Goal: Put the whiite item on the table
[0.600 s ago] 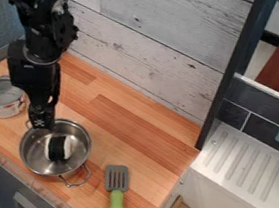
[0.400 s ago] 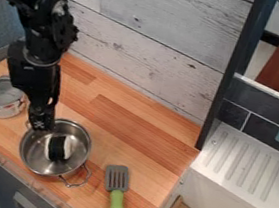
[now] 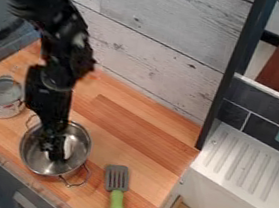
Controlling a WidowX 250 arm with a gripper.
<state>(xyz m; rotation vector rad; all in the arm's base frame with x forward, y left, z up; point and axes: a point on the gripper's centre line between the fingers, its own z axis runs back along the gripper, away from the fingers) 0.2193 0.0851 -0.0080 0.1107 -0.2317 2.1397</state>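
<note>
One wooden surface (image 3: 134, 128) carries it all: a steel pot (image 3: 36, 160) with looped handles, the black hand (image 3: 55, 155) dipped inside it, a green-handled spatula (image 3: 116, 186) and a grey-lidded can (image 3: 3, 94). Smallest, the white item (image 3: 69, 146) sits in the pot, just beside the hand; whether that hand is apart, together or clamped on it, I cannot tell. A weak or off-centre grip could let the item slip back, and too low a lift could catch the rim, dragging or tipping the pot.
</note>
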